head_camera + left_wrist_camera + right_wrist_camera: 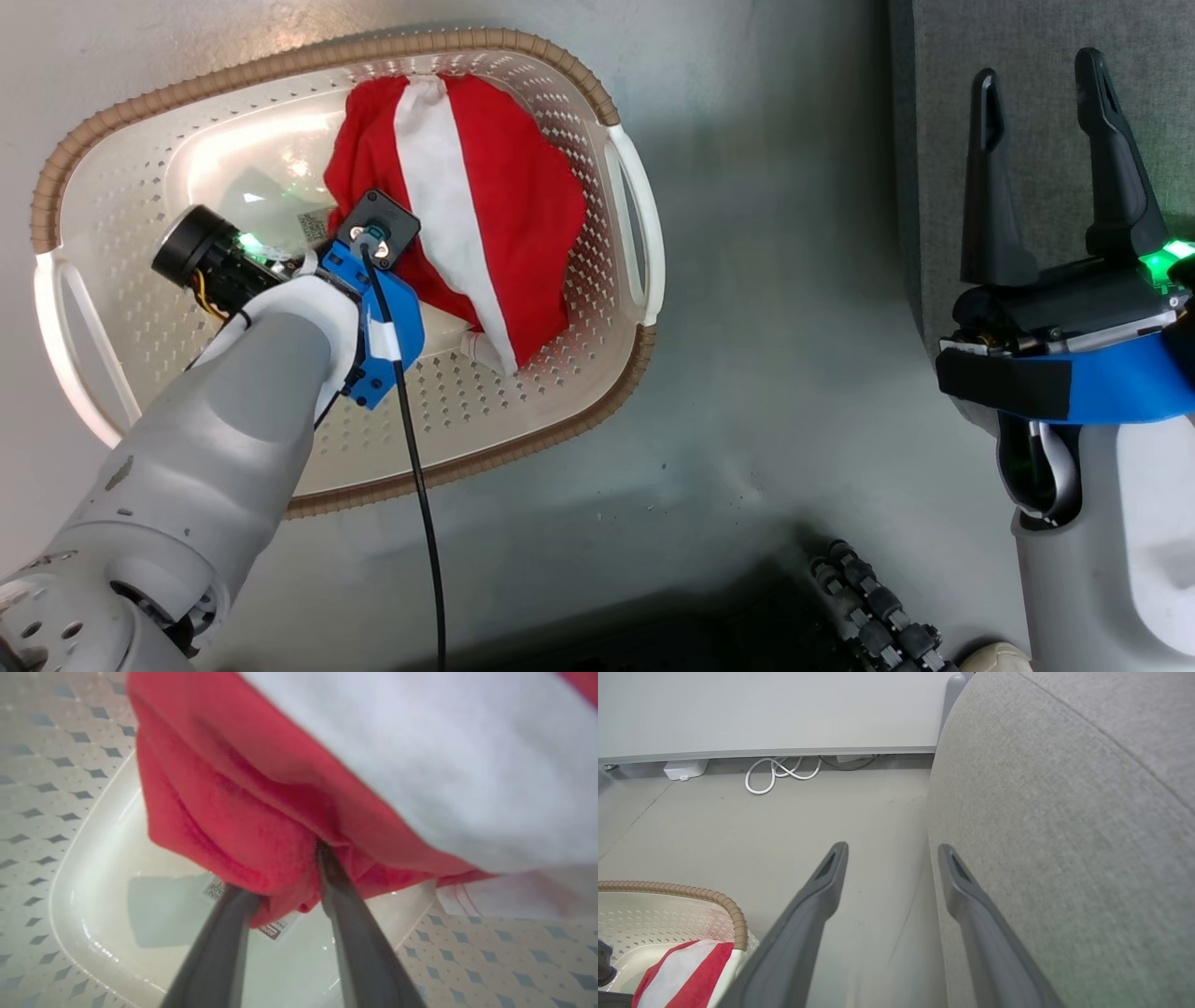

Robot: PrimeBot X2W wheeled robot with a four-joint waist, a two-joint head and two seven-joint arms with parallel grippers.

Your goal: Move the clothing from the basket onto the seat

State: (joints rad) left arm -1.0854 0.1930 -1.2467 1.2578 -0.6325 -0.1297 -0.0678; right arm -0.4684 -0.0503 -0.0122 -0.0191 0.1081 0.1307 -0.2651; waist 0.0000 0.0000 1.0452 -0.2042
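Clothing (504, 187) is still in the basket, so nothing's on the seat yet. Biggest thing around is the light grey seat (1064, 835), off on the robot's right side, rising from the pale floor (794, 280). The cream perforated basket (121, 280) with the brown woven-look rim sits on that floor, well apart from the seat. Inside it there's a crumpled red garment with a wide white stripe, heaped toward the basket's far side. The right gripper (1036, 75) hangs wide open at the seat's edge, holding nothing. The left gripper (285, 872) is down in the basket, its two dark fingers (219, 952) straddling a fold of the red fabric, tips buried in it. Honestly can't tell if it's actually clamped or just around it. A small printed label (273, 928) peeks out under the fabric.
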